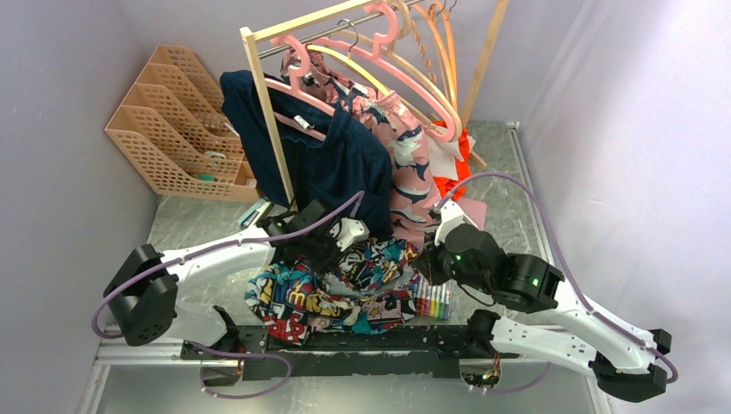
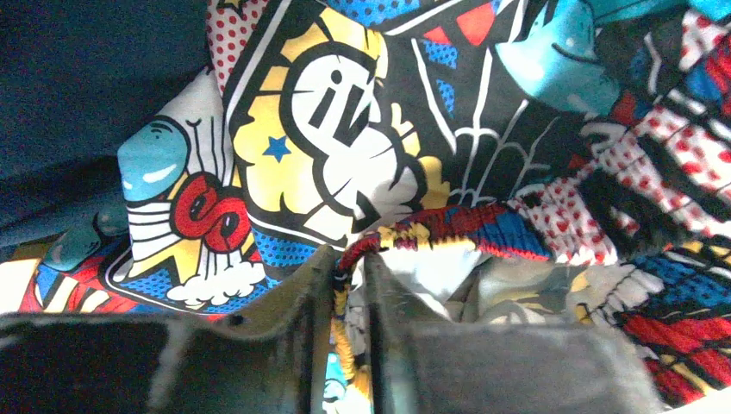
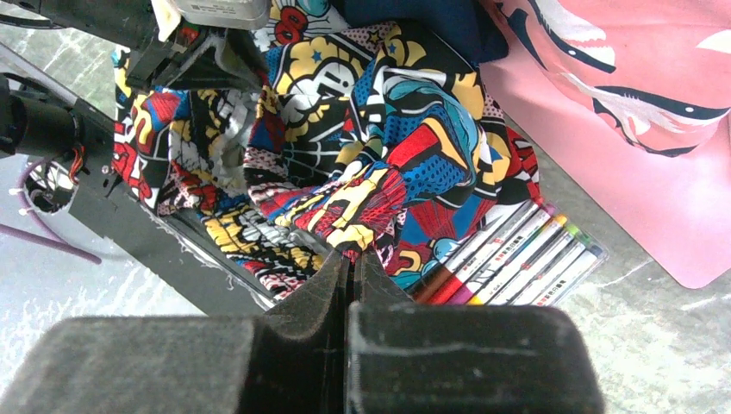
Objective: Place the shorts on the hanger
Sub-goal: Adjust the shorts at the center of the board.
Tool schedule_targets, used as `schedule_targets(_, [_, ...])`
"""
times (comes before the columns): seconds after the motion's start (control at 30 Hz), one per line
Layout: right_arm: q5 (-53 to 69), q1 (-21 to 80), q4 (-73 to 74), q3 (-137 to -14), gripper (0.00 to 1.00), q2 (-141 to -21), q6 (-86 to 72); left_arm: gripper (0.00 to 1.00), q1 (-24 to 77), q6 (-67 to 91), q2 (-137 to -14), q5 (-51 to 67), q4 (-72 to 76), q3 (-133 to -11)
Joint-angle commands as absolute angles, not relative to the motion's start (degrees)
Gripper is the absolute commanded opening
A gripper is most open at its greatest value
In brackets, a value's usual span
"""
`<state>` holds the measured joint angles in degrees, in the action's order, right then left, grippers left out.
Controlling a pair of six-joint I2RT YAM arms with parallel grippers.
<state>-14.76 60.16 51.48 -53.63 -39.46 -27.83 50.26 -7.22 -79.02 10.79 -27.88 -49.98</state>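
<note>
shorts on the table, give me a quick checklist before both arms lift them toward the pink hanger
1. Left gripper pinching the shorts at the waistband: ok.
2. Right gripper shut on a shorts fold: ok.
3. Shorts spread flat: not ok, bunched on the table.
4. Marker pack clear of fabric: not ok, shorts lie against its end.
5. Hanger bare and reachable: cannot tell, garments crowd it.

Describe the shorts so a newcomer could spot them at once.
Find the wooden rack at the back of the table. In front of it lies a crumpled heap: the shorts. Only they carry a comic print; the navy garment and pink garment hang behind.
</note>
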Motion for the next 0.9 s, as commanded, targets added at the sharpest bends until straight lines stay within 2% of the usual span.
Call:
schedule_targets(0.0, [-14.4, 59.9, 52.0, -56.2, 0.00, -38.0, -27.9, 0.13, 49.8, -6.1, -76.9, 12.8, -29.8, -52.2])
schedule_targets(0.03, [-14.2, 60.0, 52.1, -56.9, 0.00, -37.9, -27.9, 0.08, 49.8, -4.8, -74.7, 11.6, -30.8, -53.6])
schedule_targets(0.33, [-16.1, 59.9, 57.7, -69.4, 0.00, -39.3, -26.8, 0.07, 49.8, 8.1, -53.5, -4.1, -45.4, -70.2])
schedule_targets(0.5, [-14.4, 59.9, 60.4, -87.6, 0.00, -45.0, -23.7, 0.07, 49.9, 15.2, -47.7, -12.1, -49.8, -89.1])
schedule_targets(0.6, [-6.2, 59.9, 57.4, -99.9, 0.00, -48.0, -21.2, 0.07, 49.8, 15.9, -44.2, -6.9, -44.5, -96.7])
schedule_targets(0.7, [2.8, 59.9, 52.0, -106.5, 0.00, -49.0, -20.2, 0.07, 49.8, 16.8, -38.8, 0.4, -34.4, -96.8])
schedule_targets(0.87, [5.1, 59.9, 50.2, -115.7, 0.00, -52.4, -18.5, 0.07, 49.9, 16.8, -34.5, 6.9, -28.4, -96.5])
